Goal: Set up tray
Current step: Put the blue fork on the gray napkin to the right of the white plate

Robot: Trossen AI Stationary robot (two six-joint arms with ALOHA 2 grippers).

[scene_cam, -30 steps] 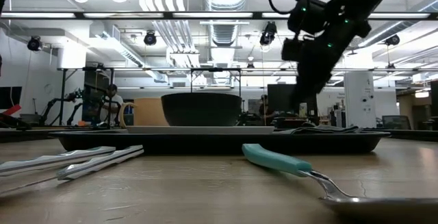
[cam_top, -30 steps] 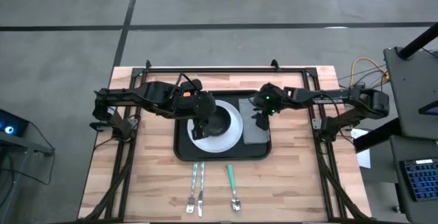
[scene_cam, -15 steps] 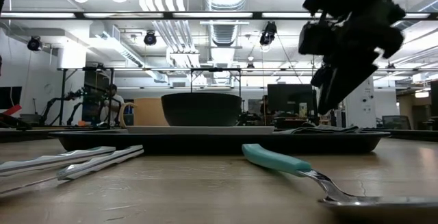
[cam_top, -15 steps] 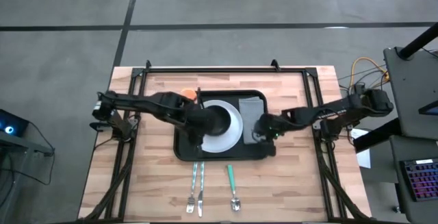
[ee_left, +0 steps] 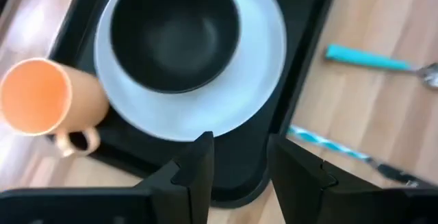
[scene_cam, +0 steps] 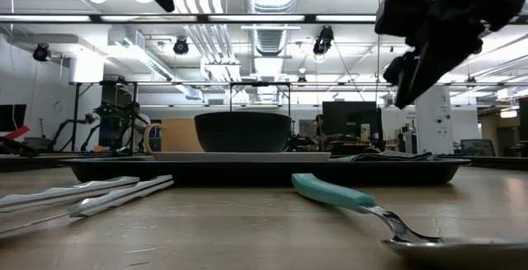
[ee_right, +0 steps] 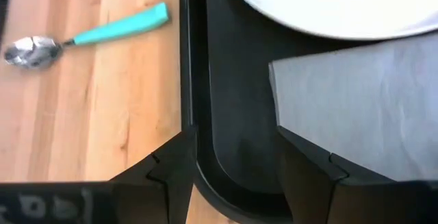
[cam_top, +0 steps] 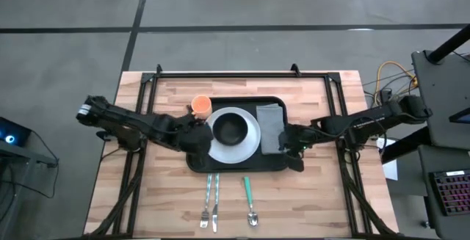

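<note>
Evidently the tray (cam_top: 236, 161) sits mid-table holding plate (cam_top: 239, 139), black bowl (cam_top: 230, 128) and grey napkin (cam_top: 269, 127). Both grippers, left (cam_top: 197, 140) and right (cam_top: 291, 140), hover with fingers parted at its short ends, seemingly lined up to grasp the rim

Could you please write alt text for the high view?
A black tray holds a white plate with a dark bowl and a grey napkin. Left gripper and right gripper hover at its ends.
</note>
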